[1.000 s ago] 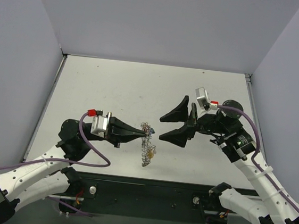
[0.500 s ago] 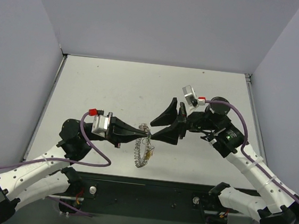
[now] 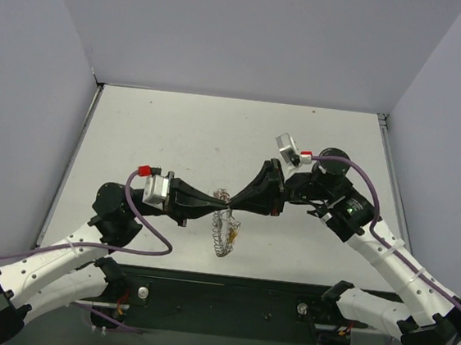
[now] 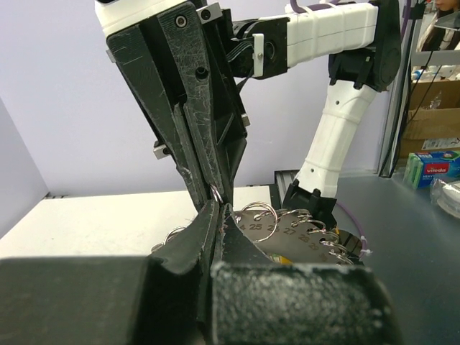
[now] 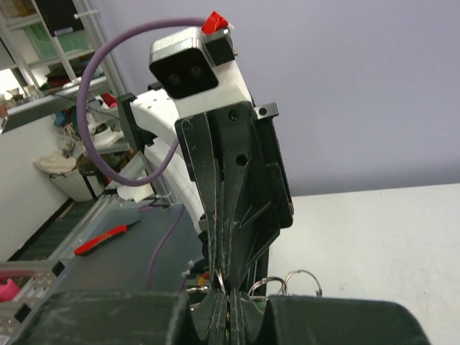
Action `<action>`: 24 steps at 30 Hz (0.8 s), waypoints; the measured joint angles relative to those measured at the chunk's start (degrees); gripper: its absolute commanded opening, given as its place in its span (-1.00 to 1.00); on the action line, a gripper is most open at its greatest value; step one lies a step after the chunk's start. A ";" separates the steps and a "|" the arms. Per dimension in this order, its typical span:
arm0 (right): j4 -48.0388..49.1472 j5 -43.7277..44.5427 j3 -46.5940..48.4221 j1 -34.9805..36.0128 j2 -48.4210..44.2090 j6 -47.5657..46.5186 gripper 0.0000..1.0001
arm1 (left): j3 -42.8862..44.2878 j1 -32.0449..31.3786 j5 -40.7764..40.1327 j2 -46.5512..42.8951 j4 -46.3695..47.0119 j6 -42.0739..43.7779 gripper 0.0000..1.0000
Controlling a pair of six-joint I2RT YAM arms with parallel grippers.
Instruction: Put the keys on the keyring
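Above the white tabletop (image 3: 178,126), the left gripper (image 3: 221,202) and right gripper (image 3: 235,208) are meeting tip to tip. The left jaws are clenching the keyring (image 3: 222,239), which is dangling below them, off the tabletop. Only the left wrist view is showing numbered metal tags (image 4: 287,233) and the right jaws nipping a small wire loop (image 4: 215,192); the top view is blurring both.

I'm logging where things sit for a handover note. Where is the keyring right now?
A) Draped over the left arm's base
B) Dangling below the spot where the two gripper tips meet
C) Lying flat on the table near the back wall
B: the keyring hangs in the air under the point where the left gripper and the right gripper meet tip to tip, both shut.
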 measured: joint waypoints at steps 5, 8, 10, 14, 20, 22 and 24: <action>-1.01 0.24 0.48 0.00 0.02 -1.16 -1.00 | 0.00 0.00 -0.46 0.09 -0.04 -0.24 -1.00; -2.49 0.74 1.11 0.02 0.20 -2.19 -1.00 | 0.00 0.00 -1.01 -0.09 -0.59 -0.20 -1.00; -4.09 1.38 1.73 0.02 0.35 -3.15 -1.00 | 0.00 0.00 -1.99 -0.57 -1.95 -0.07 -0.70; -7.85 2.71 2.97 0.33 0.55 -5.27 -1.00 | 1.11 -0.11 -3.89 -2.67 -8.07 1.99 -0.21; -16.81 5.07 5.20 0.28 0.90 -9.16 -1.00 | 11.47 -0.09 -6.14 -4.48 -21.81 6.03 0.05; -20.02 5.97 6.78 0.28 1.51 -10.95 -1.00 | 17.25 -0.09 -6.60 -3.48 -28.59 7.87 0.16; -23.19 6.97 8.63 0.31 2.32 -12.81 -1.00 | 22.23 -0.09 -6.86 -2.12 -34.73 9.44 0.26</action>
